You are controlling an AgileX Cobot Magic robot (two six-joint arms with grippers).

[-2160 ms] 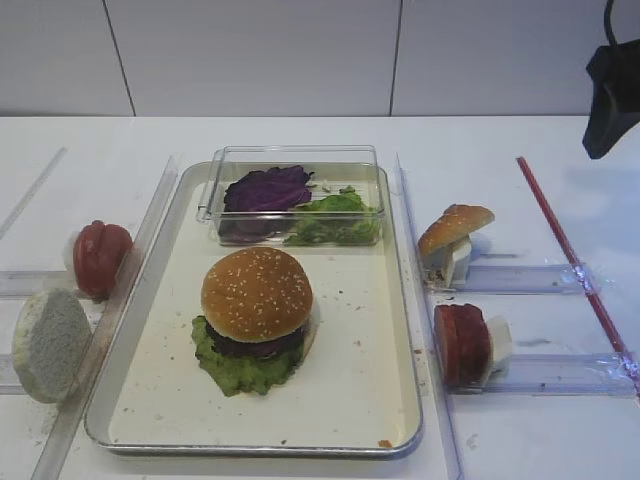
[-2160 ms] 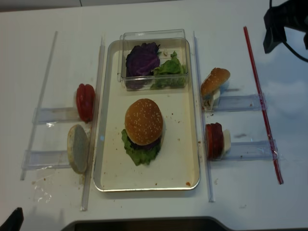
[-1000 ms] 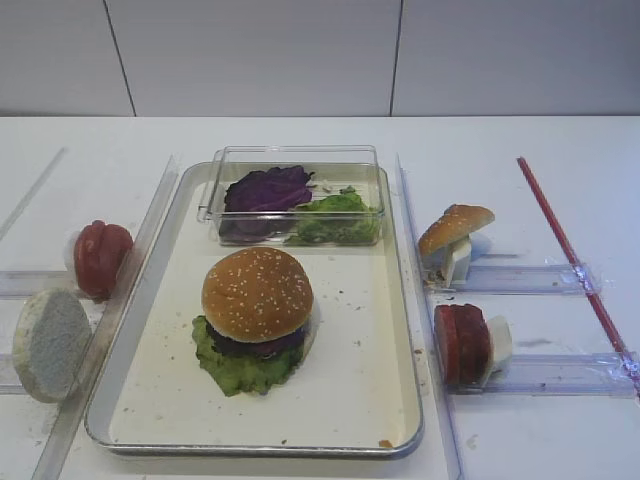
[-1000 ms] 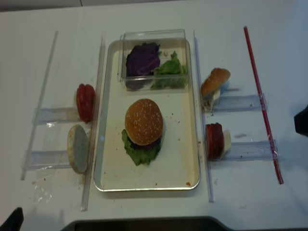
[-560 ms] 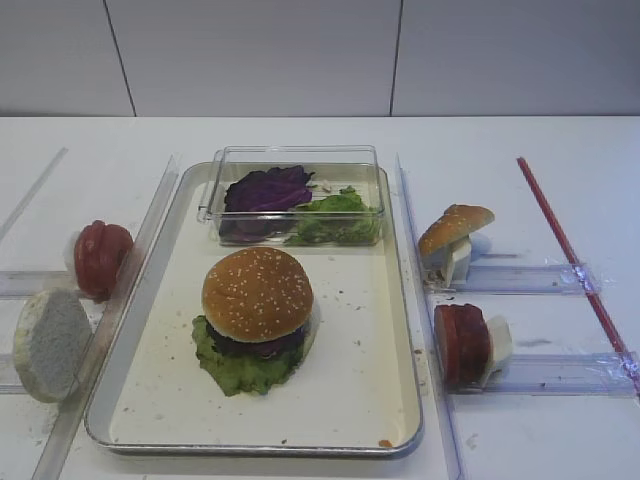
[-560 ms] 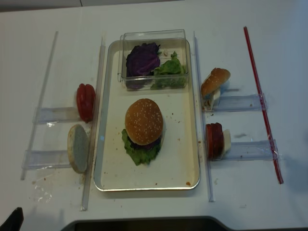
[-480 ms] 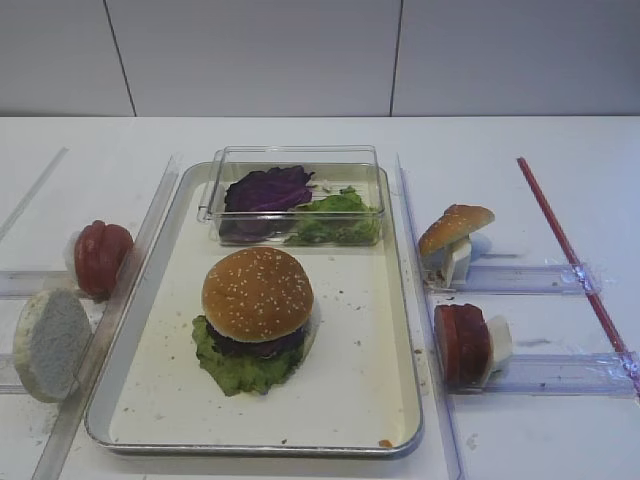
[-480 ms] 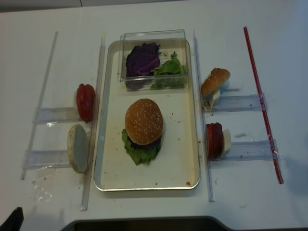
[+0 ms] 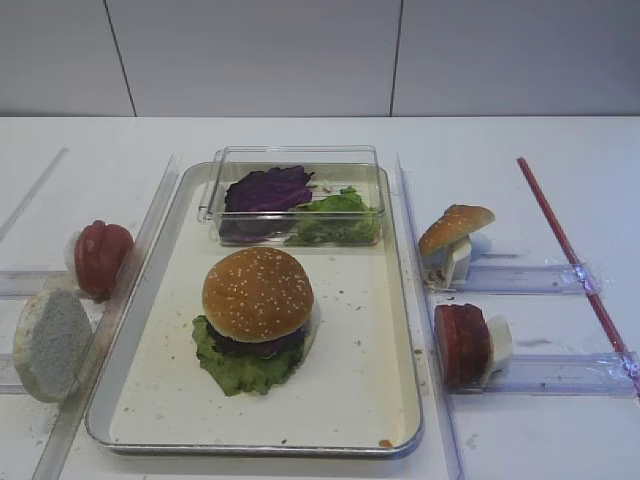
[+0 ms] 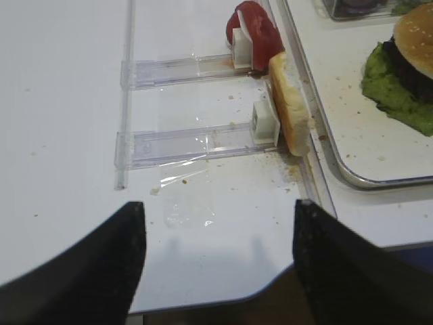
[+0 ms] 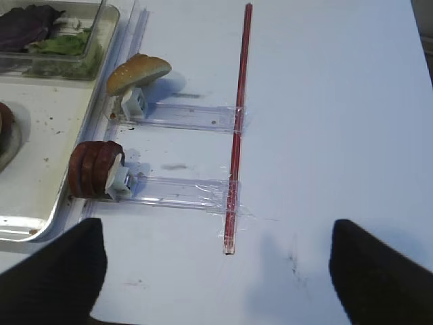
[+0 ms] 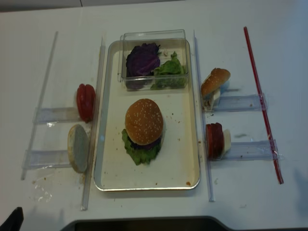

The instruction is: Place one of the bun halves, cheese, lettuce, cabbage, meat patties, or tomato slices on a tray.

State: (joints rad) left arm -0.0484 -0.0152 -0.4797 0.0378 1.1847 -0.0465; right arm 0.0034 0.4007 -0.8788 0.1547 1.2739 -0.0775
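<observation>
A sesame bun top [image 9: 257, 292] caps a stack on the silver tray [image 9: 365, 385], with a dark layer and lettuce [image 9: 238, 370] under it. More lettuce [image 9: 335, 217] and purple cabbage [image 9: 267, 188] lie in a clear box at the tray's far end. A second bun top [image 11: 138, 70] leans on a stand right of the tray, above dark red-brown slices [image 11: 95, 169]. My right gripper [image 11: 216, 271] hangs open over bare table near these. My left gripper [image 10: 216, 264] is open near the table's front edge, below a pale bun half [image 10: 289, 108] and red tomato slices [image 10: 257, 30].
Clear plastic rails [image 12: 202, 115] run along both long sides of the tray, with short clear stands [image 12: 243, 102] branching off them. A red strip [image 12: 262, 103] is taped down at the far right. Crumbs dot the tray floor and the table at the front left.
The right gripper has gone from the upper right of both high views and no longer shows there. The food and the tray have not moved.
</observation>
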